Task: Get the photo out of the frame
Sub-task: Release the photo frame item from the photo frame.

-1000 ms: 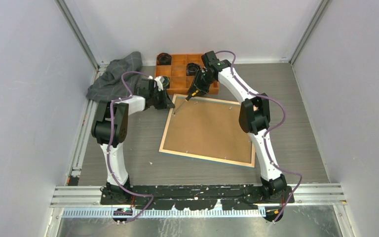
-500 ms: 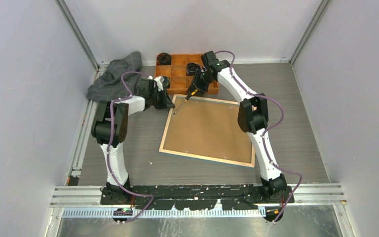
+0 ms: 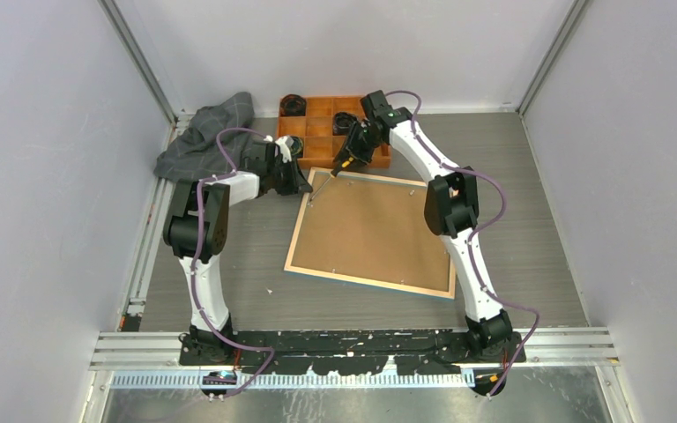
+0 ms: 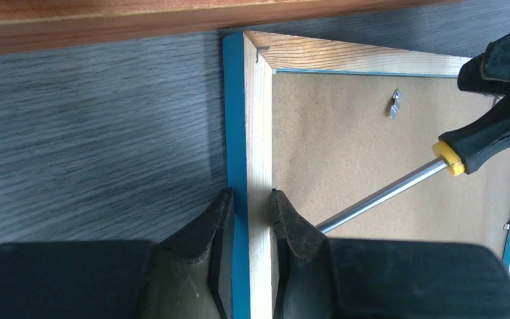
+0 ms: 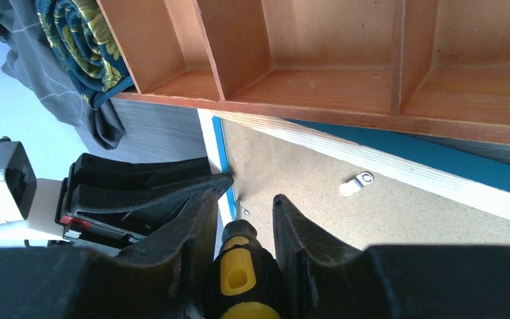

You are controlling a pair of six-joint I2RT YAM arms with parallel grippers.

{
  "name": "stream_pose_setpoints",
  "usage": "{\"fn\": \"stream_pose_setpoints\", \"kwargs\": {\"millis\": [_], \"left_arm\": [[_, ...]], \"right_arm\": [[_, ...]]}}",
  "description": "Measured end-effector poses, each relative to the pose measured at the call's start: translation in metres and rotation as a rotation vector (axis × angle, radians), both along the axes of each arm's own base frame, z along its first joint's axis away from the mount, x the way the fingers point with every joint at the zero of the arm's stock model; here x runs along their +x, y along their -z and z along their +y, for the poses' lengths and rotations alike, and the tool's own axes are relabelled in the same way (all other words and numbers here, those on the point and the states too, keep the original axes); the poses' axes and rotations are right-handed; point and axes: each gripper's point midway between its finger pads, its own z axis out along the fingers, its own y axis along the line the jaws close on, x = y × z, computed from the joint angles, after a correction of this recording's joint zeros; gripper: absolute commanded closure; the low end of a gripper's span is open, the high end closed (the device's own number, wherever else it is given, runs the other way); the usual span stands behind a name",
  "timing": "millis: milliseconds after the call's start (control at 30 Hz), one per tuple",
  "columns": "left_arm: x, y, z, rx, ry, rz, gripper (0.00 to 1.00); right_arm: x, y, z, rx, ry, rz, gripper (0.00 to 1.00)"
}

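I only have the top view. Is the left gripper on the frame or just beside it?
Observer: On it: the left gripper pinches the rim of the frame, one finger each side.
Operator: What's in the right gripper?
Observer: A screwdriver, black handle with a yellow end, gripped by the handle.
Operator: Where's its tip?
Observer: Hidden behind the left gripper's finger; the shaft slants down over the backing board near that rim.

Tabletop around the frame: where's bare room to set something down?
Bare: the strip between the frame and right wall, and the near strip before the arm bases. Crowded: far-left corner, with orange tray, cloth, left pincer, right pincer.
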Motion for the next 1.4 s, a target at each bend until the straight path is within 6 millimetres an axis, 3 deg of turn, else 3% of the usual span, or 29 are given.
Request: {"fn": "stream_pose_setpoints", "kwargs": {"millis": [267,1400], "left_arm": [[0.000,0.000,0.000,-0.002,-0.001,0.001,1.00],[0.000,0.000,0.000,-0.004,-0.005,0.001,1.00]], "right_arm": [[0.007,-0.004,0.000,0.013,0.011,-0.020,0.99],[-0.001,0.000,0.016,0.010,-0.050,-0.060,0.99]]}}
